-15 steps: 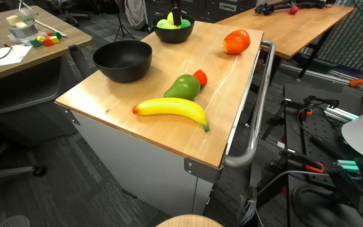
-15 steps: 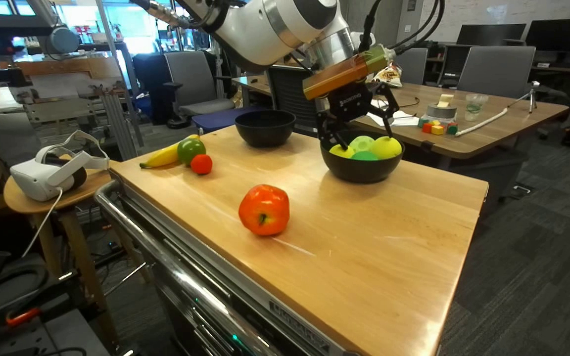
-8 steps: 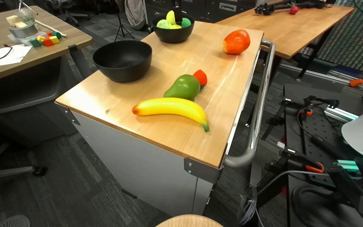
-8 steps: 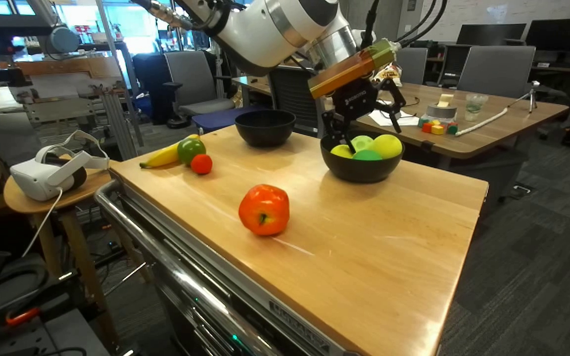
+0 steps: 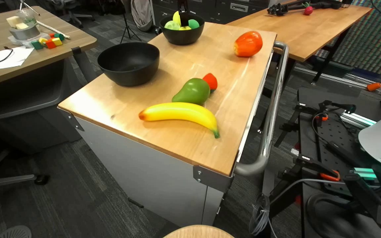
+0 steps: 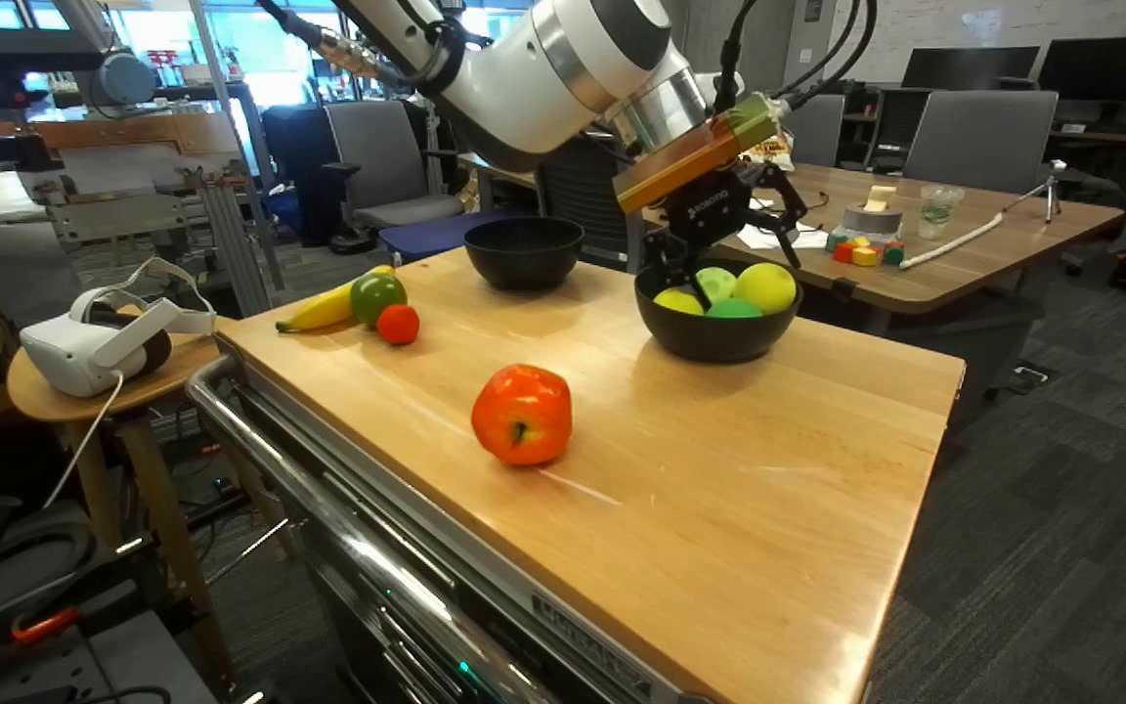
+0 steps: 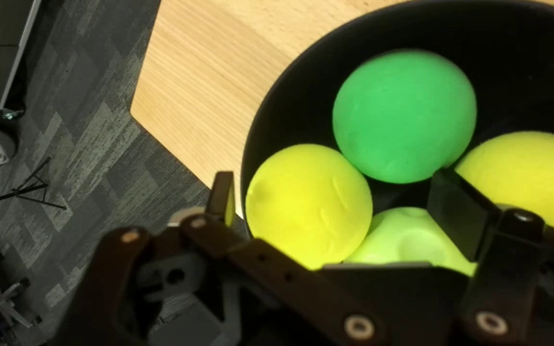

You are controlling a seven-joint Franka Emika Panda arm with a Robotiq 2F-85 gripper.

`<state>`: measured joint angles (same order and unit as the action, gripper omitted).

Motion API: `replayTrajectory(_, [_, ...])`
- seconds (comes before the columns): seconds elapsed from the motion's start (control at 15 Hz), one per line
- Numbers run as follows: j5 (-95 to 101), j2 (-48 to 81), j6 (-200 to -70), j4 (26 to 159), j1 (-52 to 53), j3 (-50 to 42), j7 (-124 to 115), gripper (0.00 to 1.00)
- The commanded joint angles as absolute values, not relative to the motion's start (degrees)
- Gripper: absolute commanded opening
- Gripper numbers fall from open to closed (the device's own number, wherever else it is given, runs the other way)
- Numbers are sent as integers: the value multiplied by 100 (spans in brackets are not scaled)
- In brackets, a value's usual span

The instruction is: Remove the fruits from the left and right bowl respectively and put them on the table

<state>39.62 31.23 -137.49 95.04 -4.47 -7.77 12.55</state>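
The gripper (image 7: 337,204) is spread wide and holds nothing. In the wrist view a yellow ball (image 7: 306,202) shows between its fingers (image 7: 459,216) — it sits in the black bowl (image 6: 719,342), near the rim, beside a green ball (image 7: 404,115). It is likely light and a bit squishy, so a soft pinch around its fattest part should do. Being round, it points nowhere and has no long way. The banana (image 5: 180,112) on the table (image 5: 184,62) does — its stem points to the metal bar (image 5: 275,99).
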Motion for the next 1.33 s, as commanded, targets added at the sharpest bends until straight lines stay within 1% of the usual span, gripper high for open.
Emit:
replayTrajectory(0.0, [4113,3387,-13823,9211,-370,-891,1048,100])
replayTrajectory(0.4, [4154,3523,-13788,9094,-371,-929,1012,99])
replayTrajectory(0.53, [4165,3549,-13797,9088,-369,-940,1002,74])
replayTrajectory(0.6, [4165,3560,-13797,9085,-368,-940,1000,68])
replayTrajectory(0.73, [4178,3564,-13792,9080,-360,-943,979,52])
replayTrajectory(0.87, [4212,3559,-13789,9083,-356,-949,948,39])
replayTrajectory(0.93, [4254,3546,-13782,9092,-351,-955,918,36])
replayTrajectory(1.07, [4334,3490,-13776,9138,-345,-960,873,32])
replayTrajectory(1.27, [4290,3245,-13577,9276,-329,-916,936,32])
